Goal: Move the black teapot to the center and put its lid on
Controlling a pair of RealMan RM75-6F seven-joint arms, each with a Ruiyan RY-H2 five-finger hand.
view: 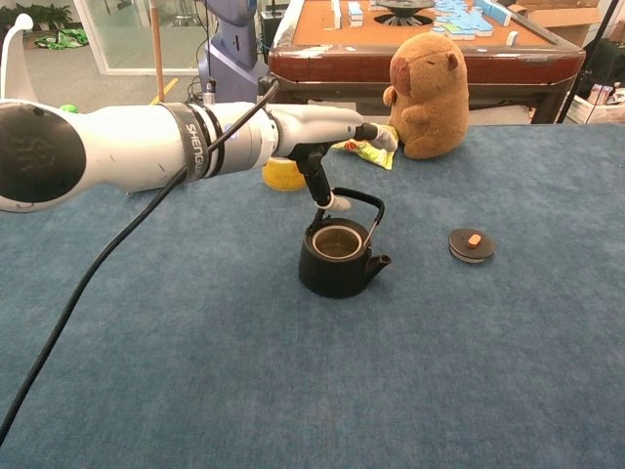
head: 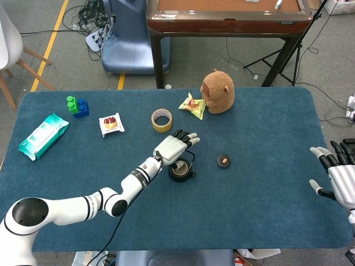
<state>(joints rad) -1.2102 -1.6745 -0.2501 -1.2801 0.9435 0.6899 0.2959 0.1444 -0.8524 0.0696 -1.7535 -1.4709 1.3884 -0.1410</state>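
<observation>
A robotics lab or test room was suggested by the setting. A blue-covered table (head: 266, 210) was set on a grey floor, where loose cables (head: 91, 14) and a tripod stand (head: 283, 52) were seen. A wooden-framed table (view: 420, 44), possibly a mahjong table, and a blue machine base (head: 130, 39) were placed behind.
</observation>
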